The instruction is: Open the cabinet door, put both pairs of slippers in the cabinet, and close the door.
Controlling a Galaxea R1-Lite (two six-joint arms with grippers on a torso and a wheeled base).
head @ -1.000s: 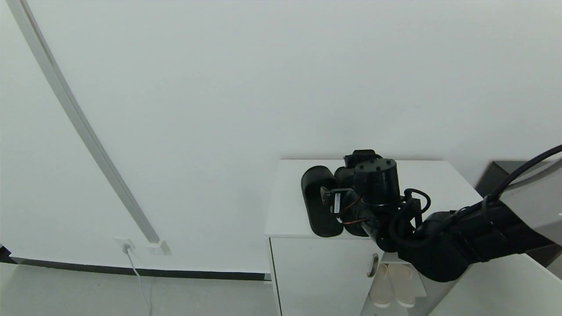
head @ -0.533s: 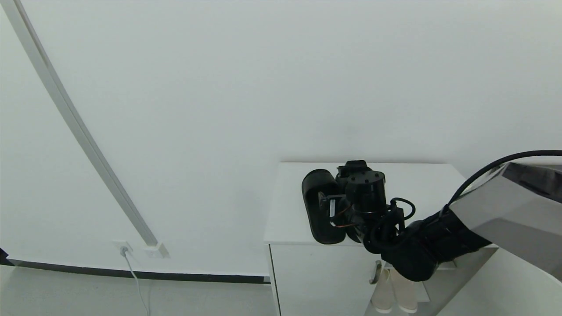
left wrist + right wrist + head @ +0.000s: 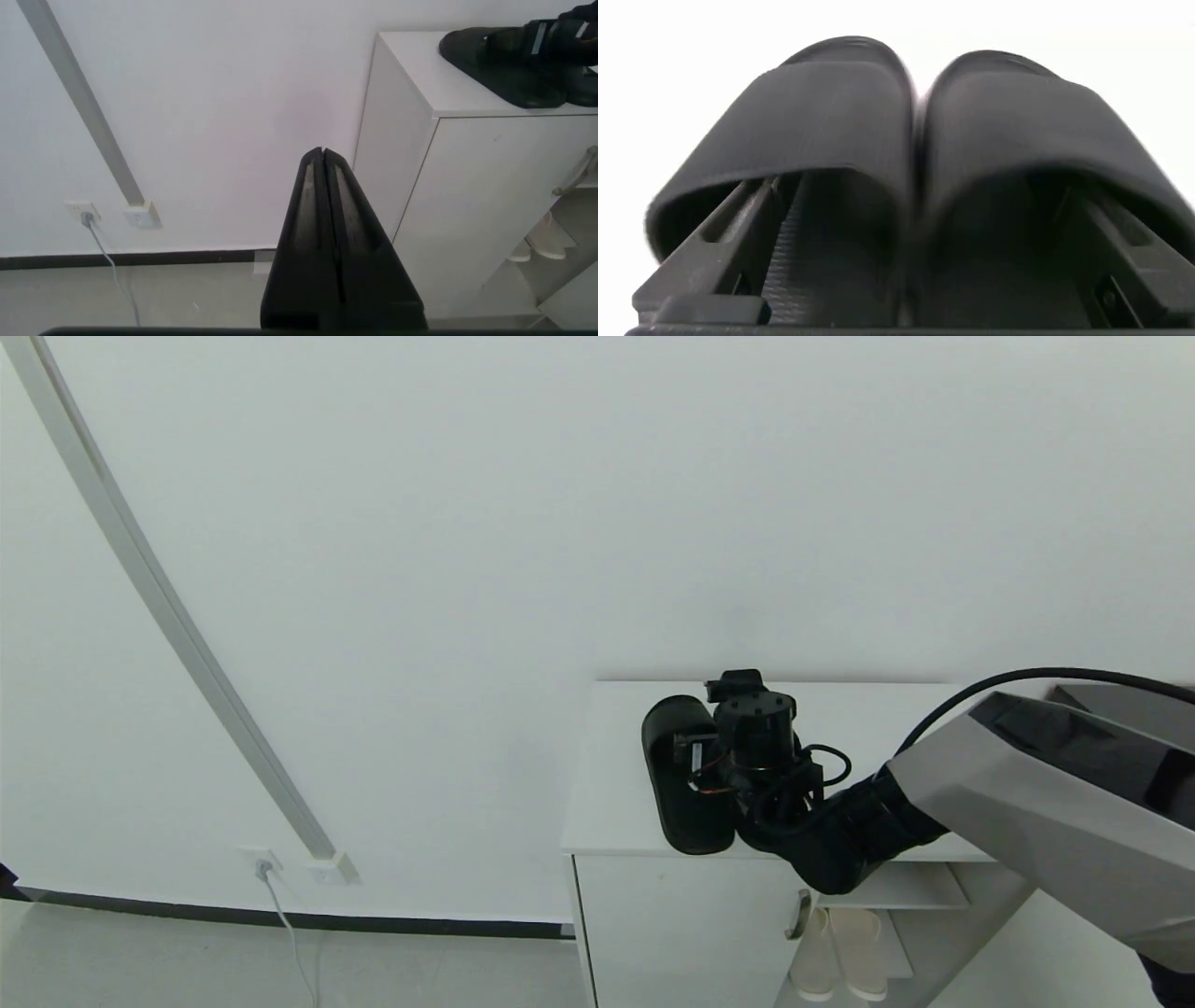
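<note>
Cabinet top (image 3: 878, 719) with black slippers (image 3: 686, 784), right gripper (image 3: 915, 201) wide inside them; left gripper (image 3: 323, 163) clenched.

A white wall socket (image 3: 262, 859) sits low on the pale wall (image 3: 467, 523); a cable (image 3: 291, 919) hangs from it toward the grey floor (image 3: 187, 961). Just beside the socket a grey strip (image 3: 159, 593) ends, slanting up the wall away from it; a black baseboard (image 3: 392, 922) runs below the socket.

Black slippers (image 3: 831, 121): matt, rubbery; smooth straps, ribbed footbeds. Cabinet (image 3: 672, 933): white, smooth, laminate look, low sheen. Door handle (image 3: 796, 913): metal, dull sheen. Pale slippers (image 3: 836, 952): smooth, matt. Left pincer (image 3: 323, 163): matt black plastic.
</note>
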